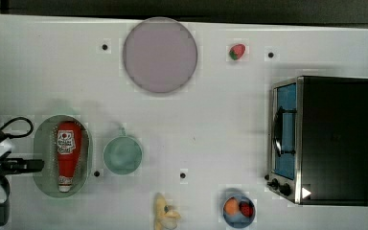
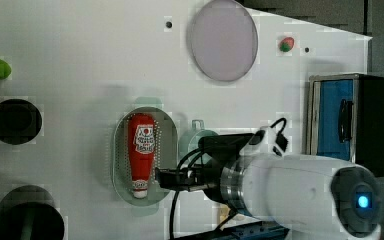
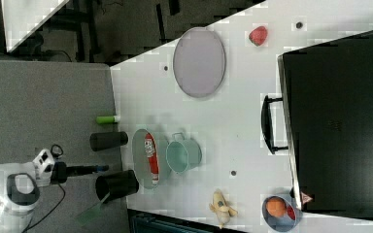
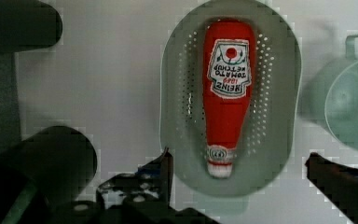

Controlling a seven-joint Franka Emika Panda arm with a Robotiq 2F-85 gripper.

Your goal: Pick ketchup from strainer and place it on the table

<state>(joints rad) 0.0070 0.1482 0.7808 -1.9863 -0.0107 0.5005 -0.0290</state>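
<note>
While the ketchup (image 4: 227, 95) is lying flat in the strainer (image 4: 279, 56), we are hovering our pincer (image 4: 240, 168) wide open and empty over its cap end; grasping, lifting and placing on the table (image 1: 220, 124) are all remaining.

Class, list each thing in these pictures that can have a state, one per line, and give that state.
ketchup: lying flat in the strainer, cap on, not gripped
strainer: upright on the table, holding the ketchup
gripper: open, empty
cup: upright, empty
plate: empty
toaster oven: door closed
bowl: holding fruit
</note>
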